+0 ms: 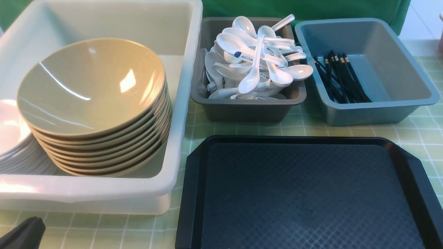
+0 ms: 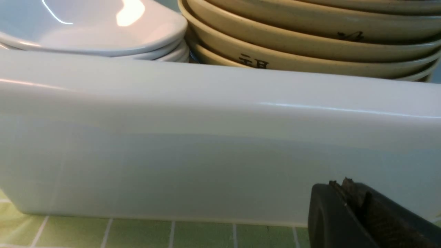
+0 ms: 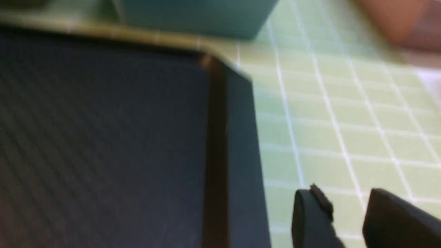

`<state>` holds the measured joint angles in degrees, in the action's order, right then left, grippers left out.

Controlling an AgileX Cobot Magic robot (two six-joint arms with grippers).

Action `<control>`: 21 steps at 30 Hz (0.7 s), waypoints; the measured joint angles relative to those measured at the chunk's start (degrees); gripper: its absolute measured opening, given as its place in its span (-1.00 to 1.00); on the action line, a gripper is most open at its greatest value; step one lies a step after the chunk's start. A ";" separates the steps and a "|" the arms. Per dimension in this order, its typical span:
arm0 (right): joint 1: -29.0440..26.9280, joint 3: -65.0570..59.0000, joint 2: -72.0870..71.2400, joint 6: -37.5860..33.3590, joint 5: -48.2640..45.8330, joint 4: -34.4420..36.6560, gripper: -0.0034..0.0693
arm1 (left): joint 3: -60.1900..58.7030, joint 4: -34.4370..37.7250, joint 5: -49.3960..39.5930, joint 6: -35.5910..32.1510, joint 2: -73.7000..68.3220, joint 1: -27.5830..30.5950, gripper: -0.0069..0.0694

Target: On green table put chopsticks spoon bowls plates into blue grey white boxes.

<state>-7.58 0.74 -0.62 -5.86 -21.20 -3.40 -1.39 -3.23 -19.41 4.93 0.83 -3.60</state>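
With the left jaws pressed shut and empty low beside the white box and the right jaws parted over bare worktop just off the black tray, sorting looks finished: bowls stacked in white, spoons in the grey box, chopsticks in the blue box.

The table wore a pale green check with white lines. The tray was black, diamond-textured. Tan bowls sat in the white box, white spoons in grey, black chopsticks in blue.
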 joint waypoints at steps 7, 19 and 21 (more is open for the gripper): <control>3.40 -1.12 0.00 -0.05 5.27 -0.11 -0.26 | 0.00 -0.01 0.00 0.00 0.00 0.00 -0.82; 3.58 -1.24 0.00 -0.05 5.83 -0.11 -0.26 | 0.00 -0.01 0.00 0.00 0.00 0.00 -0.82; 3.58 -1.24 0.00 -0.05 5.83 -0.11 -0.26 | 0.00 -0.01 0.00 0.00 0.00 0.00 -0.82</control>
<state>-3.99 -0.50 -0.62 -5.92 -15.37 -3.51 -1.39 -3.24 -19.41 4.93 0.83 -3.60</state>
